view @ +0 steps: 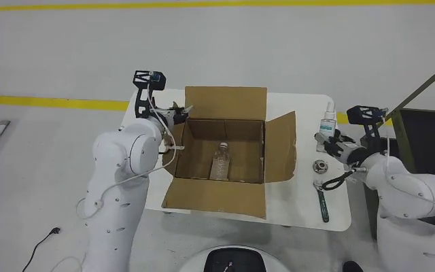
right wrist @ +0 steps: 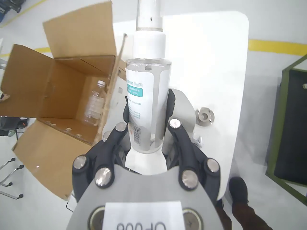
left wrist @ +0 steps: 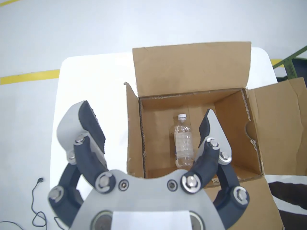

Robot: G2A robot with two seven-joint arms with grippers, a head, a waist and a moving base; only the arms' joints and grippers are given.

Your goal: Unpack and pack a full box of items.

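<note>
Left tool wide open beside the box, right tool clamped on the spray bottle.

The left gripper (view: 180, 112) hangs with its fingers spread wide above the left wall of the open cardboard box (view: 225, 102). A clear water bottle (view: 220, 162) lies on the box floor. Right of the box, the right gripper (view: 332, 144) grips the lower body of the upright spray bottle (right wrist: 148, 72) over the table (view: 306, 109), near a metal flange (view: 319, 165) and a wrench (view: 321, 200).

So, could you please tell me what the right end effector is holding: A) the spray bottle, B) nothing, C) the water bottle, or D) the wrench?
A: the right end effector is shut on the spray bottle, while the water bottle lies inside the box.
</note>
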